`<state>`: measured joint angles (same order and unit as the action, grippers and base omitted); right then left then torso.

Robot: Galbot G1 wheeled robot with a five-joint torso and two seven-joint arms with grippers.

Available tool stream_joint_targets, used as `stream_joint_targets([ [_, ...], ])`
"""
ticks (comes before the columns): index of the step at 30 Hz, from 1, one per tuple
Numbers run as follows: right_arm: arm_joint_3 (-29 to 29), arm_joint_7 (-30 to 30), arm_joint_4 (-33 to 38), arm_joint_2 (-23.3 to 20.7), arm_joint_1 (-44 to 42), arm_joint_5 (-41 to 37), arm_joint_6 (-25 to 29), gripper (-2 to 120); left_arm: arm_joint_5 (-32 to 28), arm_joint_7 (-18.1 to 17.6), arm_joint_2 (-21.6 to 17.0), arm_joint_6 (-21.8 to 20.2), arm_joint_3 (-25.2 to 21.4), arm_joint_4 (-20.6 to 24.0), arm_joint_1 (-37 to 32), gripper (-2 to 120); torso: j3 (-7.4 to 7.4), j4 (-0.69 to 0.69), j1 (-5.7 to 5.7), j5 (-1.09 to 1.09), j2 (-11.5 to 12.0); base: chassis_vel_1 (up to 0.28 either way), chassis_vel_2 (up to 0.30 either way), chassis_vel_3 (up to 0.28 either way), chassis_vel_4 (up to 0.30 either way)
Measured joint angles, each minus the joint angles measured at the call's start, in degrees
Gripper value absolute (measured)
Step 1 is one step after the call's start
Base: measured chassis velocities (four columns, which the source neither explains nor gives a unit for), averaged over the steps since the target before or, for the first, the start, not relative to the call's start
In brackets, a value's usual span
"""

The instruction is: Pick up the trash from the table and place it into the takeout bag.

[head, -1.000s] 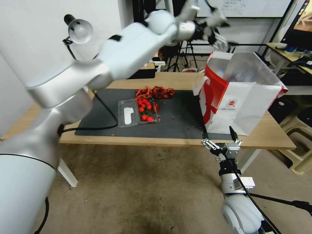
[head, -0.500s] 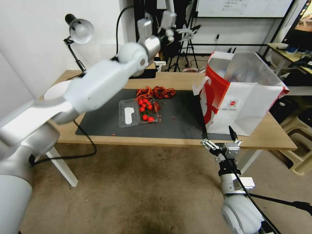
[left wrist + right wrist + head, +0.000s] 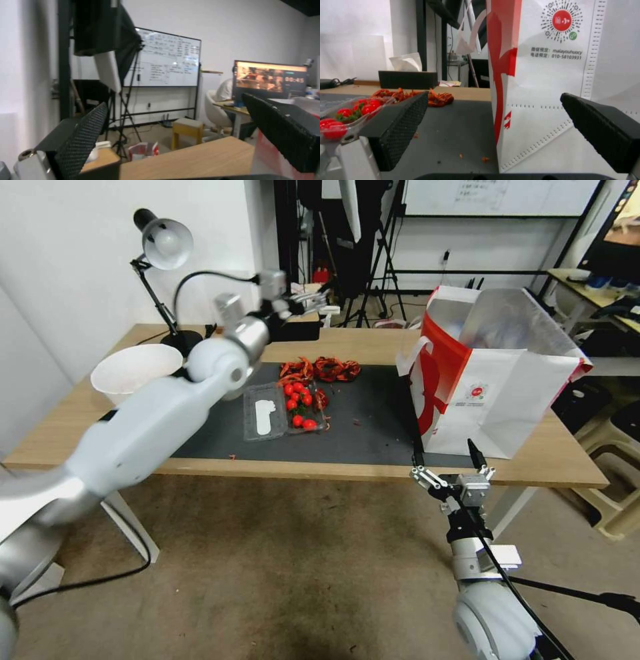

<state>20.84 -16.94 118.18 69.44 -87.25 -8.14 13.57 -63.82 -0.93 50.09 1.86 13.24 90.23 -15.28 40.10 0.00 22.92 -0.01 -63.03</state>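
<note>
White bowl [image 3: 133, 370]: on table [image 3: 373, 345], below and outboard of empty, spread left gripper [image 3: 303, 301]; likely light, stiff, slick, best pinched at rim; right gripper [image 3: 448, 463] spread, idle.

The table [image 3: 333, 343] bears a grey mat [image 3: 360, 427], takeout bag [image 3: 493, 393] and bowl [image 3: 133, 370]

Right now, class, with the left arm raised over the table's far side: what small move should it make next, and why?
Probably lower the open, empty left gripper toward the red scraps at the far edge of the dark mat, or the clear tomato tray beside them. Both still lie outside the takeout bag, and the right gripper waits open at the table's near edge.
</note>
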Motion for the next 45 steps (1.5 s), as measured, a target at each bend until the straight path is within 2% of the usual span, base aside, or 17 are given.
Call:
stream_joint_targets([
  [1, 0.0, 0.0, 0.0, 0.0, 0.0, 0.0, 0.0, 99, 0.0, 0.0, 0.0, 0.0, 0.0, 0.0, 0.0, 100, 0.0, 0.0, 0.0, 0.0, 0.0, 0.0, 0.0, 0.0, 0.0],
  [5, -0.3, 0.03, -0.06, -0.01, -0.06, 0.17, -0.05, 99, 2.11, 1.04, -2.32, 0.1, -5.93, 3.4, -8.31, 100, 0.0, 0.01, -0.01, -0.01, 0.0, 0.0, 0.0, 0.0, 0.0],
  [11, -0.36, 0.05, -0.1, -0.08, -0.14, 0.26, -0.06, 99, 3.82, 1.26, -3.32, 0.1, -9.09, 5.8, -13.36, 100, 0.0, 0.01, -0.01, 0.0, 0.0, 0.0, 0.0, 0.0, 0.0],
  [14, -0.5, 0.06, -0.09, -0.09, -0.39, 0.46, -0.07, 100, 6.84, 1.3, -4.15, 0.2, -14.19, 9.42, -20.89, 100, 0.0, -0.01, -0.01, 0.01, 0.0, 0.0, 0.0, 0.0, 0.0],
  [15, -0.5, 0.06, -0.09, -0.09, -0.39, 0.46, -0.07, 100, 6.84, 1.3, -4.15, 0.2, -14.19, 9.42, -20.89, 100, 0.0, -0.01, -0.01, 0.01, 0.0, 0.0, 0.0, 0.0, 0.0],
  [18, -0.43, 0.06, 0.03, -0.13, -0.94, 0.74, 0.0, 100, 10.09, 1.21, -4.48, 1.32, -19.94, 12.27, -29.24, 100, 0.0, 0.01, -0.01, 0.0, 0.0, 0.0, 0.0, 0.0, 0.0],
  [20, -0.36, 0.06, 0.05, -0.13, -1.05, 0.78, 0.05, 100, 10.89, 1.13, -4.38, 1.79, -20.97, 12.78, -30.99, 100, 0.0, 0.0, -0.01, 0.01, 0.0, 0.0, 0.0, 0.0, 0.0],
  [26, -0.39, -0.04, 0.2, -0.02, -1.46, 1.24, 0.23, 100, 15.78, 0.67, -2.16, 3.59, -28.34, 15.85, -40.95, 100, 0.0, 0.0, -0.01, 0.01, 0.0, 0.0, 0.0, 0.0, 0.0],
  [27, -0.39, -0.04, 0.2, -0.02, -1.46, 1.24, 0.23, 100, 15.78, 0.67, -2.16, 3.59, -28.34, 15.85, -40.95, 100, 0.0, 0.0, -0.01, 0.01, 0.0, 0.0, 0.0, 0.0, 0.0],
  [31, -0.43, -0.14, 0.22, 0.07, -1.56, 1.46, 0.28, 100, 19.34, 0.8, -0.15, 4.95, -32.44, 17.74, -48.72, 100, 0.0, 0.02, -0.01, 0.01, 0.0, 0.0, 0.0, 0.0, 0.0],
  [35, -0.39, -0.21, 0.25, 0.15, -1.74, 1.55, 0.34, 100, 23.29, 0.78, 2.06, 6.29, -34.31, 18.57, -53.34, 100, 0.0, 0.0, 0.0, 0.01, 0.0, 0.0, 0.0, 0.0, 0.0],
  [45, -0.17, -0.61, 0.24, 0.32, -2.2, 1.58, 0.51, 100, 28.86, 1.28, 7.55, 9.34, -37.73, 19.13, -60.62, 100, 0.0, 0.0, 0.0, 0.01, 0.0, 0.0, 0.0, 0.0, 0.0],
])
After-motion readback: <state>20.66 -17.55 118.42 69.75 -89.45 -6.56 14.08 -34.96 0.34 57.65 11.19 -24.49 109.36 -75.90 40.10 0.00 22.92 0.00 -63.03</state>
